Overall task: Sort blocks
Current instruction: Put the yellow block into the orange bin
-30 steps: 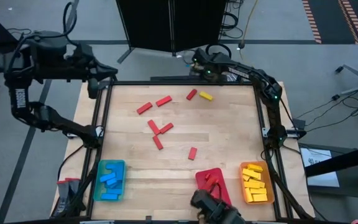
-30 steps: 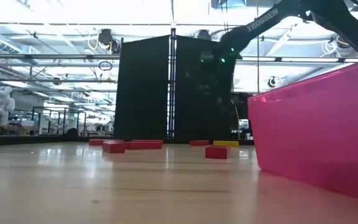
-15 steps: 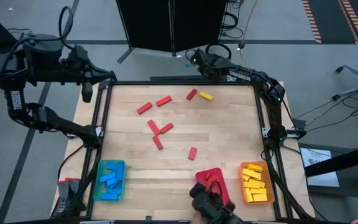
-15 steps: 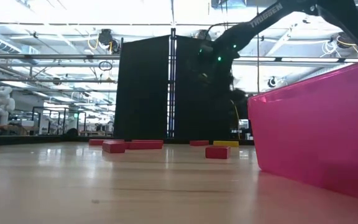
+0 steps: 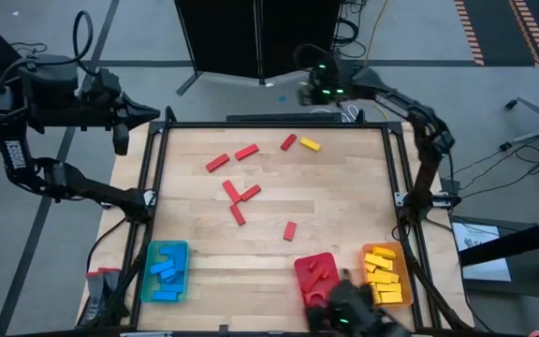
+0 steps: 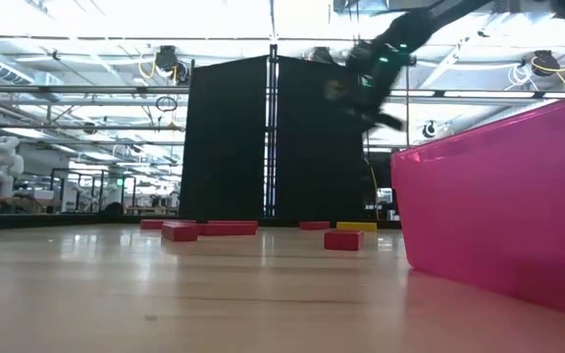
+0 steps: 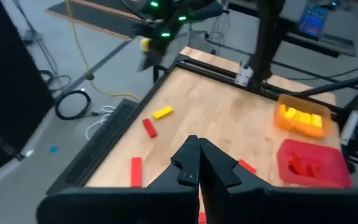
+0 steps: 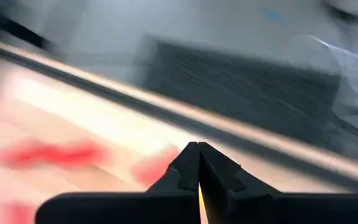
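Over the last second both arms have drawn back from the table: the left gripper point(image 5: 157, 116) has retreated beyond the rim at about ten o'clock, and the right gripper point(image 5: 304, 94) has swung along and out past the far edge near one o'clock, its wrist view streaked by the motion. Each has its fingers pressed together on nothing. The loose blocks have not shifted, so this reads as a pause or repositioning between picks, not progress, with sorting well along but unfinished. Still on the wooden table point(image 5: 344, 201) are seven red blocks point(image 5: 230, 191) spread from eleven o'clock through the centre, the lowest one point(image 5: 290, 230) toward five o'clock, and a single yellow block point(image 5: 310, 145) near twelve o'clock, just beside a red one point(image 5: 288, 142). Along the near edge the blue tray point(image 5: 167, 272) at seven o'clock holds blue pieces, the red tray point(image 5: 318, 274) at five to six o'clock a few red ones, and the orange tray point(image 5: 385, 275) at five o'clock a heap of yellow. The tabletop is pale wood inside a black frame; beyond it stand a black partition point(image 6: 268, 137), cables on a grey floor, and a bright workshop hall.
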Controlling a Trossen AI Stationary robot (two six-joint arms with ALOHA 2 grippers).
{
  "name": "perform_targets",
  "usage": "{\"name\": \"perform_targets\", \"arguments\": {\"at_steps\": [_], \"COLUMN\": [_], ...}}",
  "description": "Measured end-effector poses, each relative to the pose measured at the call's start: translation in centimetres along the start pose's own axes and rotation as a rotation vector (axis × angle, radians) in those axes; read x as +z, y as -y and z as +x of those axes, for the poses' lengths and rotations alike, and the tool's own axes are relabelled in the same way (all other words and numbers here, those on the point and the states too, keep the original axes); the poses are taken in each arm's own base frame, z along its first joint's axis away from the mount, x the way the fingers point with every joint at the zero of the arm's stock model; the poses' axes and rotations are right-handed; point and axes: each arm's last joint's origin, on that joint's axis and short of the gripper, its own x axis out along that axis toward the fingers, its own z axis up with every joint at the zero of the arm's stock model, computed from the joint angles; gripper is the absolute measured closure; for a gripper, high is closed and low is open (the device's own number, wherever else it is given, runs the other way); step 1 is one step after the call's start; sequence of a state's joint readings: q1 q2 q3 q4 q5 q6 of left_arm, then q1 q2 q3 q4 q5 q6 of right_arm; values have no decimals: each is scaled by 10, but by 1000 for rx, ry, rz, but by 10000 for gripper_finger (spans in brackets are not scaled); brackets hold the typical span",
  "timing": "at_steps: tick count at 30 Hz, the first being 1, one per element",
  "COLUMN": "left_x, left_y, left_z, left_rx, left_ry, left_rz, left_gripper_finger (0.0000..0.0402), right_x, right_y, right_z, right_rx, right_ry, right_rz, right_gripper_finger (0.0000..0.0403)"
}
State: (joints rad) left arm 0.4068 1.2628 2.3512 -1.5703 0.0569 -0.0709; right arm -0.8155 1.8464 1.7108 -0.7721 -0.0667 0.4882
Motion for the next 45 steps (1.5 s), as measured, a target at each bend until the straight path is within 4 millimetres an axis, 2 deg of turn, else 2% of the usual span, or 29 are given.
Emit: {"name": "perform_targets", "arguments": {"at_steps": [2,6,10,14,18,23,26,32,39,45], "left_x": [-1,-1,0,2,2,2,2,1,1,0], "left_y": [-1,-3,-4,-5,-5,-5,-5,-5,-5,-5], "left_z": [-3,-4,-2,-1,0,2,2,2,1,-2], "left_rx": [42,109,152,171,172,173,172,169,166,164], "left_ry": [9,17,17,32,34,24,23,16,13,19], "left_rz": [-7,-27,-27,-29,-49,-55,-56,-55,-56,-55], "left_gripper_finger": [401,401,401,401,401,401,401,401,401,401], "right_x": [-14,-57,-107,-119,-135,-143,-135,-129,-119,-118], "right_y": [25,56,85,86,91,101,97,96,94,91], "right_z": [-9,-16,10,29,43,43,43,60,71,67], "right_rx": [-109,-55,81,221,127,-3,16,-43,-72,-127], "right_ry": [-90,-201,-255,-156,-232,-280,-261,-380,-384,-547], "right_rz": [-17,-30,111,269,310,290,278,208,158,95], "right_gripper_finger": [403,403,403,403,403,403,403,403,403,403]}}
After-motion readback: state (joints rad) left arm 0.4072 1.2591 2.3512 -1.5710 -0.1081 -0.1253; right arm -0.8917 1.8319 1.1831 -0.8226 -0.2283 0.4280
